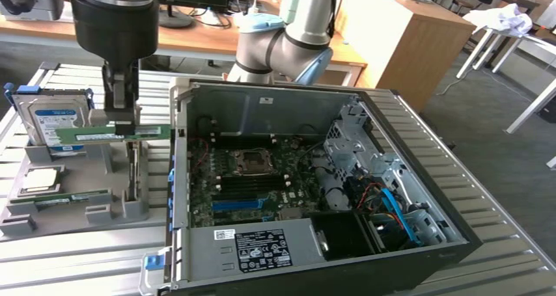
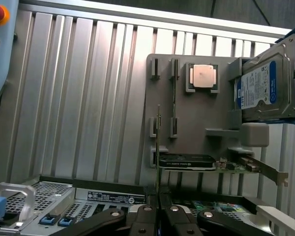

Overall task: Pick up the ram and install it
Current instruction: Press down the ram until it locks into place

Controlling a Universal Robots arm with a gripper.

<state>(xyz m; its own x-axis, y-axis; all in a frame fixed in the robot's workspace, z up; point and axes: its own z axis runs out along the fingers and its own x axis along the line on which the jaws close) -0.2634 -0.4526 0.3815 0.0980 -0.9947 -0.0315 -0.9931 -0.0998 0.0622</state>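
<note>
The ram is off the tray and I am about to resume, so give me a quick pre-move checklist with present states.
1. End effector shut on the ram: ok.
2. Ram lifted clear of the grey holder tray: ok.
3. Ram level in the grip: ok.
4. Computer case open, motherboard exposed: ok.
5. Memory slots free of obstruction: ok.
6. Hard drive upright, apart from the ram: ok.
</note>
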